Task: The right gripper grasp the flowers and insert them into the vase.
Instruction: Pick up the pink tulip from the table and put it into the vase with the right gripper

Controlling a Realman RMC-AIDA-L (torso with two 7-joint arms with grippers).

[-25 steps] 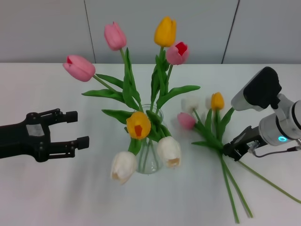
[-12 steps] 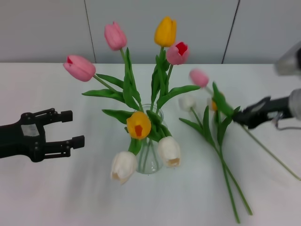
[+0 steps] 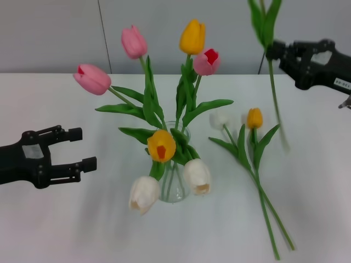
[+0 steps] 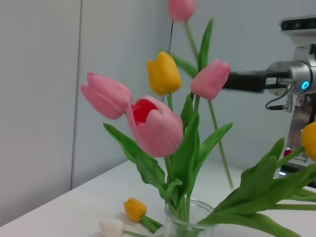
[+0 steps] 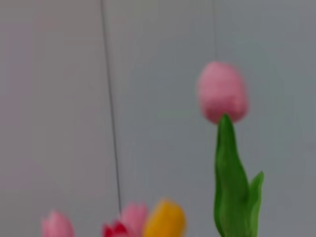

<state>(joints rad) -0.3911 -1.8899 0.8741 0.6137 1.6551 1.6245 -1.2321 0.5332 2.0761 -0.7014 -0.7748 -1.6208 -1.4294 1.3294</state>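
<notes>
My right gripper point(image 3: 272, 52), a black claw with a white sticker, is raised at the upper right and shut on the stem of a pink-budded tulip point(image 5: 222, 92). The stem point(image 3: 276, 104) hangs upright, its lower end above the table, right of the vase. The bud is cut off by the top edge in the head view; the left wrist view shows the bud point(image 4: 181, 7) high up. The clear glass vase point(image 3: 174, 189) stands mid-table holding several tulips. A white tulip point(image 3: 220, 118) and an orange-yellow tulip point(image 3: 253, 118) lie on the table. My left gripper point(image 3: 82, 148) is open at the left.
The white table point(image 3: 66, 219) runs back to a grey panelled wall point(image 3: 55, 33). Two white buds point(image 3: 143, 194) droop low beside the vase, and pink and yellow blooms point(image 3: 193, 36) spread wide above it. The lying stems point(image 3: 269, 219) reach toward the front right.
My right gripper has lifted the pink tulip off the table, raised it up and back, and turned it upright. The left gripper has stayed put, open.
</notes>
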